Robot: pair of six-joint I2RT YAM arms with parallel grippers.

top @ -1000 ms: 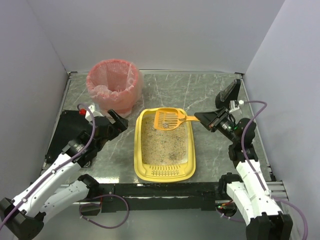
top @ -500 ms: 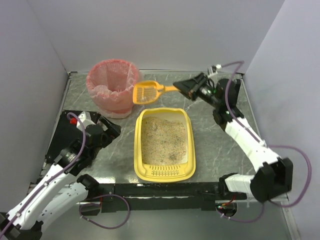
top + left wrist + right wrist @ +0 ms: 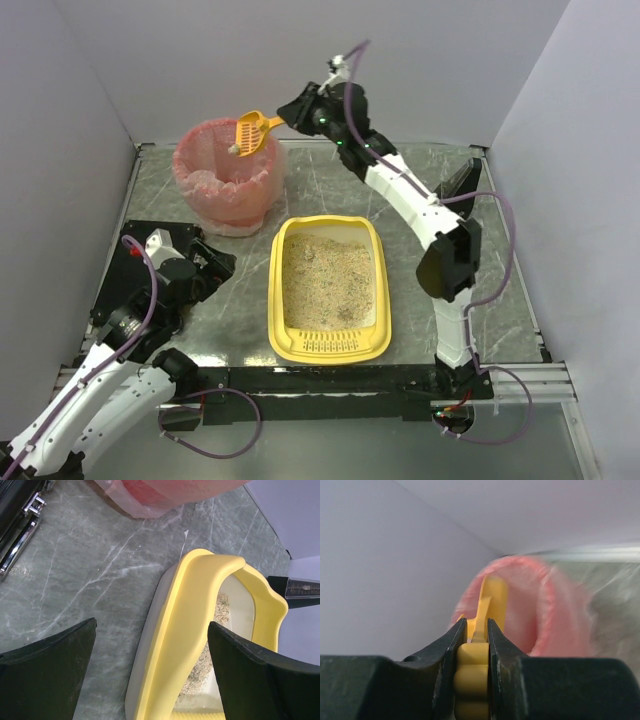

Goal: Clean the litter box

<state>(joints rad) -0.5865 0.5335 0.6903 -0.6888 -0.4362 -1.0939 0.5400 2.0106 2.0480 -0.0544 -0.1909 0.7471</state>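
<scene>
One right gripper (image 3: 291,116) holds scoop (image 3: 251,132) (tilted) over basket (image 3: 203,183).

Two black fingers (image 3: 447,650) pinch the knobbly handle of a yellow plastic scoop (image 3: 487,605) tight between them. The scoop runs straight ahead, edge-on, against a blurred pink-lined round basket (image 3: 555,615) beyond the fingertips.

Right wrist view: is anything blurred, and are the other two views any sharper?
Right wrist: the basket behind is smeared and soft, while the scoop handle in the shut right gripper is fairly crisp. Top external: sharp and evenly lit, soft shadows only. Left wrist: the litter box rim is sharp.
</scene>
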